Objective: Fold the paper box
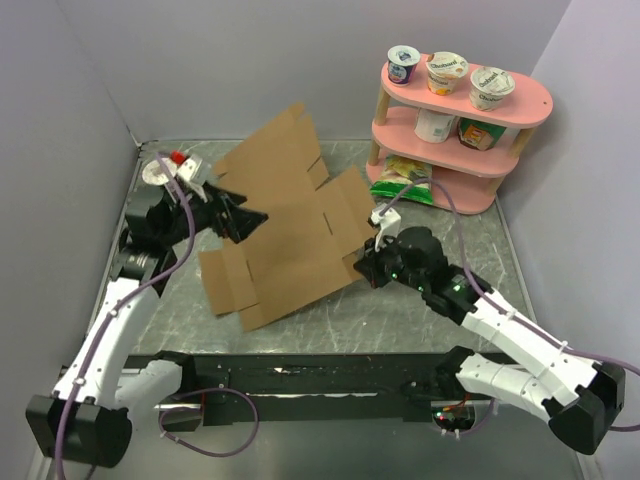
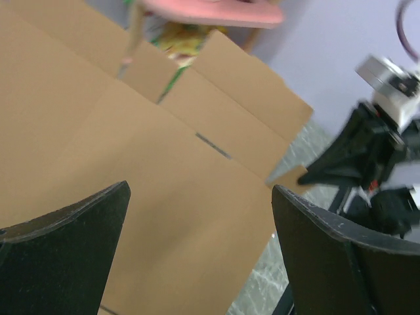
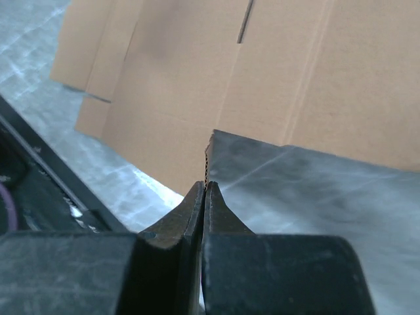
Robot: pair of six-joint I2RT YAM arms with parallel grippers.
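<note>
The paper box [image 1: 290, 225] is a wide brown die-cut cardboard sheet, lying unfolded in the middle of the table with its far flaps raised. My right gripper [image 1: 366, 262] is shut on the sheet's right edge; in the right wrist view the jaws [image 3: 205, 188] pinch the thin corrugated edge of the cardboard [image 3: 197, 79]. My left gripper [image 1: 246, 220] is open over the sheet's left part. In the left wrist view its fingers [image 2: 200, 220] stand wide apart above the cardboard [image 2: 164, 170], holding nothing. The right arm's gripper also shows there [image 2: 357, 154].
A pink three-tier shelf [image 1: 455, 140] stands at the back right with yogurt cups [image 1: 446, 71] on top and cartons below. A green snack bag [image 1: 402, 180] lies on its bottom tier. Grey walls close in the left, back and right.
</note>
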